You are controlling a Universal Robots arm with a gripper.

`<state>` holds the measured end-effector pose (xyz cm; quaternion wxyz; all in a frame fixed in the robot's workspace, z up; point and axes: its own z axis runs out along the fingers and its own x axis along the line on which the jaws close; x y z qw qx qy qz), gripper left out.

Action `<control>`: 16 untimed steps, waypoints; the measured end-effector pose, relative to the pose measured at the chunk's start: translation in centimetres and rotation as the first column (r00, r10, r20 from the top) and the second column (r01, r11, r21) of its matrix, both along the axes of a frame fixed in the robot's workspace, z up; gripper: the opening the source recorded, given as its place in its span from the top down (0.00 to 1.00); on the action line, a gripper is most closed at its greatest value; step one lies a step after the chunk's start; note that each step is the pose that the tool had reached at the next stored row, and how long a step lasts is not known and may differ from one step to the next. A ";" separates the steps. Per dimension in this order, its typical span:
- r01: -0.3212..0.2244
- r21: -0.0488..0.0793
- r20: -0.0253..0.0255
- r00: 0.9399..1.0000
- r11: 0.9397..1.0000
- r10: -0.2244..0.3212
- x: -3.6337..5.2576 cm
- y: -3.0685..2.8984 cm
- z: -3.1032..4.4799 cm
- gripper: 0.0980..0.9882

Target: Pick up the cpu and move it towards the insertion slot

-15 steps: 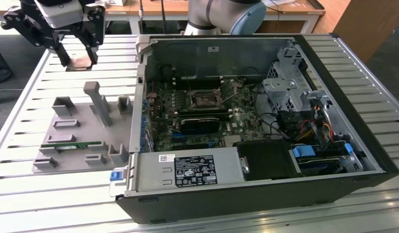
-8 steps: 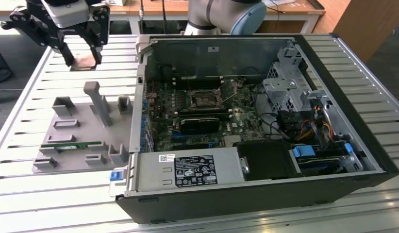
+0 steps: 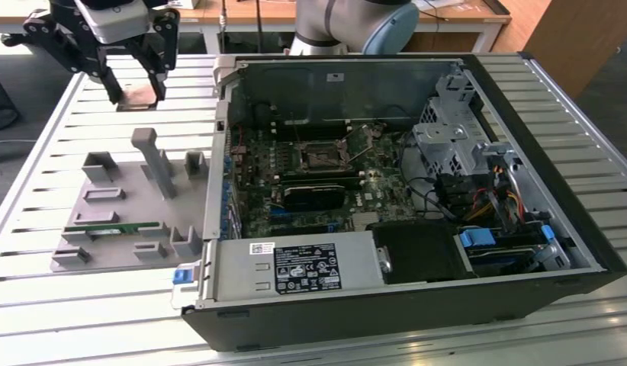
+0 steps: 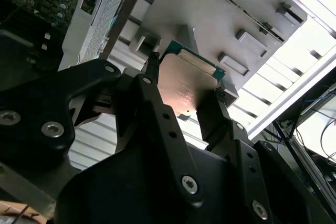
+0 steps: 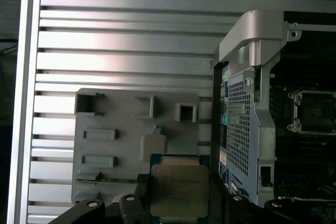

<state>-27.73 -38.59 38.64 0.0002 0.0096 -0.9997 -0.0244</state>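
Gripper (image 4: 184, 90) clamped on the cpu (image 4: 185, 85), one black finger on each opposite edge of the chip; second wrist view shows the silvery face flanked by the fingers (image 4: 152, 85), green board edge showing at the far side. First wrist view has the same chip (image 5: 179, 190) face-on between the finger tips, held clear above the grey fixture tray (image 5: 121, 145). Exterior view, near to far: grey power supply with label (image 3: 303, 271) at the near edge of the open computer case (image 3: 557, 229); beyond it the motherboard (image 3: 324, 183), and near its middle the insertion slot (image 3: 321, 157), a square socket with shiny frame and dark centre, unoccupied. Grey fixture tray (image 3: 125, 206) sits on the slatted metal table (image 3: 49, 152) at roughly 9 o'clock from the case, a green memory stick (image 3: 110, 227) lying in one of its grooves. Farther back, at about 10 o'clock from the socket, the gripper (image 3: 133, 90) hangs over the table with the cpu (image 3: 139, 97) pinched at its tips, well apart from the socket and outside the case wall. Pale robot arm base (image 3: 344, 23) stands behind the case.
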 end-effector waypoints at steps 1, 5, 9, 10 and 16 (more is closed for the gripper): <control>0.000 0.000 0.000 1.000 1.000 0.000 0.09 0.01 0.00 0.50; 0.000 0.000 0.000 1.000 1.000 0.000 0.40 0.03 -0.01 0.50; 0.000 0.000 0.000 1.000 1.000 0.000 0.75 0.04 -0.01 0.50; 0.000 0.000 0.000 1.000 1.000 0.000 0.83 0.05 -0.02 0.50; 0.000 0.000 0.000 1.000 1.000 0.000 1.28 0.06 -0.02 0.50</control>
